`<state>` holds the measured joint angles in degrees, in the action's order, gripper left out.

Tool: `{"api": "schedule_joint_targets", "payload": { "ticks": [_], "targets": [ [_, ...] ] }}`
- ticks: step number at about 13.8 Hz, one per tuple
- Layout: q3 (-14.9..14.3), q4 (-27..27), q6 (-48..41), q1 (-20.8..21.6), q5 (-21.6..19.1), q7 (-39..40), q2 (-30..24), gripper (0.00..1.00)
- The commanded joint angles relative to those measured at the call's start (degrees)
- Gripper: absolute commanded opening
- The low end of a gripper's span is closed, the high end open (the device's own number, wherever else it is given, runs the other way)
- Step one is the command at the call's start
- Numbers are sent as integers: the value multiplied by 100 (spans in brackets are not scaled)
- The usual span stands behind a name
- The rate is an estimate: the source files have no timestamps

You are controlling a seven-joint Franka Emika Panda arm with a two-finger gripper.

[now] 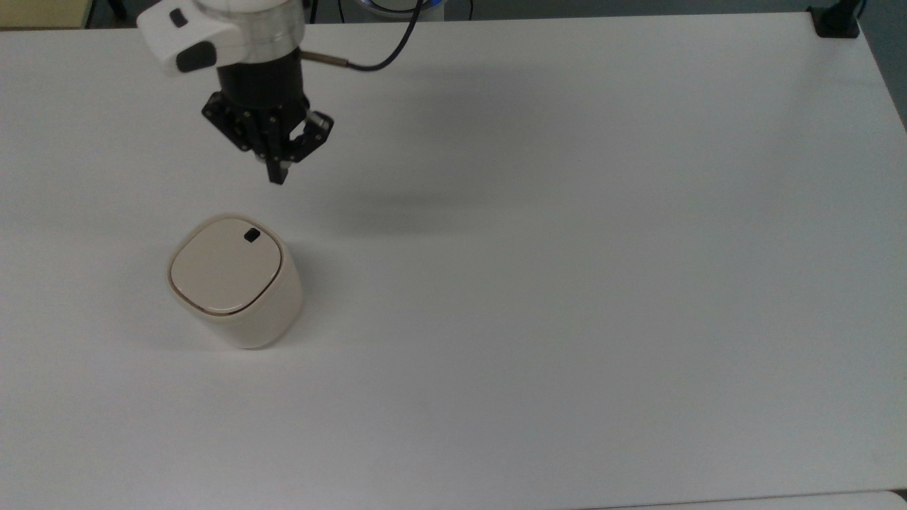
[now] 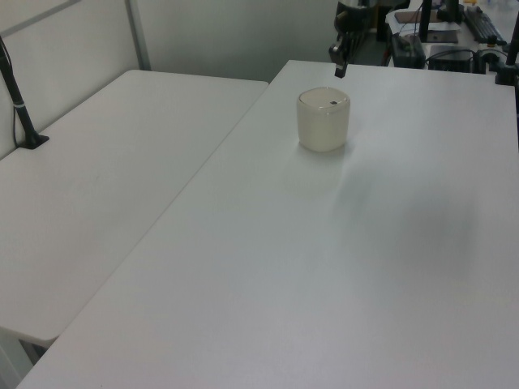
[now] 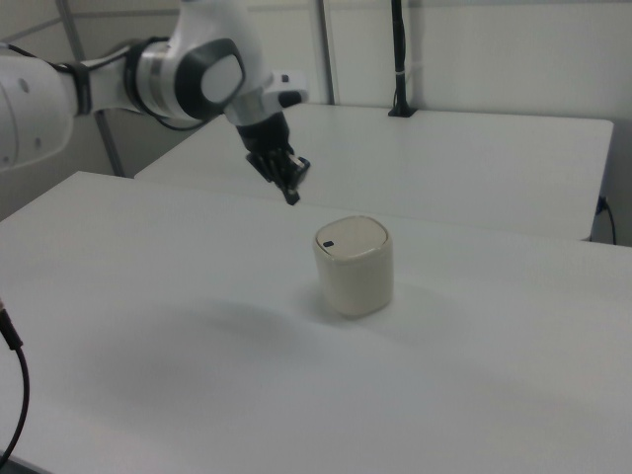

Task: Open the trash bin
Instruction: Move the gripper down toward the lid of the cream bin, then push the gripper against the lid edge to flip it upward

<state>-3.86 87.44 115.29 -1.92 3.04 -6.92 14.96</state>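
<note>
The cream-beige trash bin (image 1: pixel 236 283) stands on the white table, lid flat down, with its small black button (image 1: pixel 251 236) near the lid's upper right corner in the top view. It also stands in the left view (image 2: pixel 323 120) and the right view (image 3: pixel 354 265). My gripper (image 1: pixel 277 176) hangs in the air above and slightly right of the bin in the top view, apart from it, fingers pressed together with nothing between them. It appears in the left view (image 2: pixel 341 71) and the right view (image 3: pixel 291 197).
The white table (image 1: pixel 567 283) stretches wide to the top view's right. A second white table (image 2: pixel 105 186) adjoins it on the left view's left. A black clamp (image 1: pixel 836 21) sits at the top view's upper right corner. A black cable (image 1: pixel 375 60) trails from the arm.
</note>
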Motion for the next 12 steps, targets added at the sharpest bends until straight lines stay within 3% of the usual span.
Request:
{"api": "schedule_joint_targets", "payload": {
  "ticks": [1, 12],
  "targets": [
    [-18, -69, 757, -255, -23, -301, 427, 0],
    [-18, 62, 1049, -344, 100, -336, 981, 0]
  ]
}}
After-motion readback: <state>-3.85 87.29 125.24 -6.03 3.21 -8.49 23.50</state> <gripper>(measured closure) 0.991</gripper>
